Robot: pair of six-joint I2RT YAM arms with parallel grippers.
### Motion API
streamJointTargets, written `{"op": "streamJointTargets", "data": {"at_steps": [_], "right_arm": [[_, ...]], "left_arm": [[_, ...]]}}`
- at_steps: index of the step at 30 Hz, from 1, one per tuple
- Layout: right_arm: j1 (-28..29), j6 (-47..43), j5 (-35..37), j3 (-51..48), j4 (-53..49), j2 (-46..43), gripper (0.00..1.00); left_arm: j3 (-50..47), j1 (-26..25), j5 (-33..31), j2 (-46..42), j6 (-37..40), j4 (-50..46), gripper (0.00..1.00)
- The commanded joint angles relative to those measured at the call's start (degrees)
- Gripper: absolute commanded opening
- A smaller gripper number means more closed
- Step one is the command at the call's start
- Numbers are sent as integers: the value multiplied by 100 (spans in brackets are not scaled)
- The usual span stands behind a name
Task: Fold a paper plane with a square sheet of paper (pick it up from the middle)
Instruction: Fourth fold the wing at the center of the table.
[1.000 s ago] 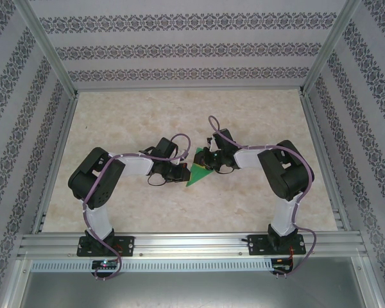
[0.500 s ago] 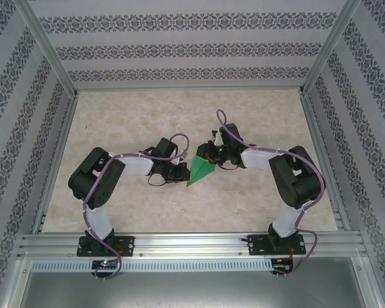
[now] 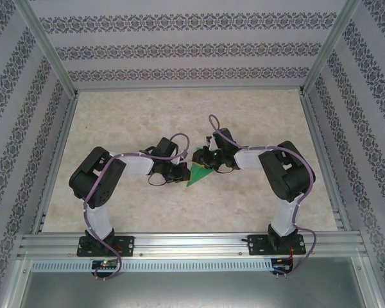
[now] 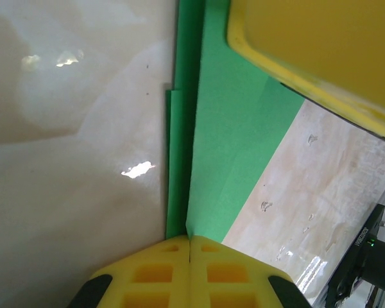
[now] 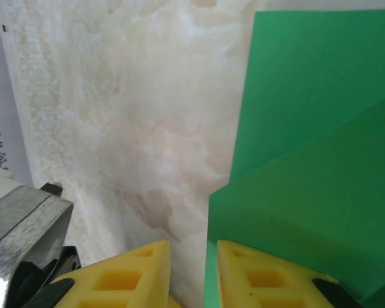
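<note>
Paper plain green; black housing lettering illegible.

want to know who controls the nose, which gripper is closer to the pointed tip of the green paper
Left. The left gripper is shut on the green paper by its narrow tip; the right gripper sits at the wide end, jaws slightly apart.
</note>
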Motion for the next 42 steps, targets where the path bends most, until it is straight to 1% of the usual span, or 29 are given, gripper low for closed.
{"op": "streamJointTargets", "data": {"at_steps": [1, 3, 8, 10, 14, 16, 23, 27, 32, 34, 38, 42], "right_arm": [[-26, -151, 317, 158, -219, 150, 26], [-33, -173, 409, 139, -274, 202, 26], [-39, -241, 291, 156, -255, 397, 26], [-62, -216, 373, 111, -312, 384, 26], [-93, -291, 409, 124, -538, 422, 26], [-87, -318, 386, 110, -569, 417, 26], [-87, -408, 409, 158, -785, 366, 24], [-62, -391, 417, 166, -806, 364, 23], [-28, -377, 434, 134, -801, 381, 22], [-26, -382, 454, 112, -798, 390, 22], [-26, -373, 455, 52, -755, 381, 21], [-16, -377, 456, 29, -737, 397, 20]], "left_arm": [[74, 43, -66, 172, 184, -257, 0], [61, 40, -91, 147, 211, -278, 0], [91, 43, -71, 98, 303, -344, 0], [84, 38, -79, 19, 341, -363, 3], [60, 37, -94, -190, 348, -352, 5], [65, 38, -143, -330, 357, -392, 11], [98, 18, -256, -874, 323, -398, 15], [311, -89, -358, -847, 426, -766, 13], [338, -292, -44, -817, 269, -396, 12], [425, -362, -50, -765, 315, -389, 11], [537, -365, -40, -453, 404, -454, 10], [495, -366, 111, -176, 367, -188, 10]]}}
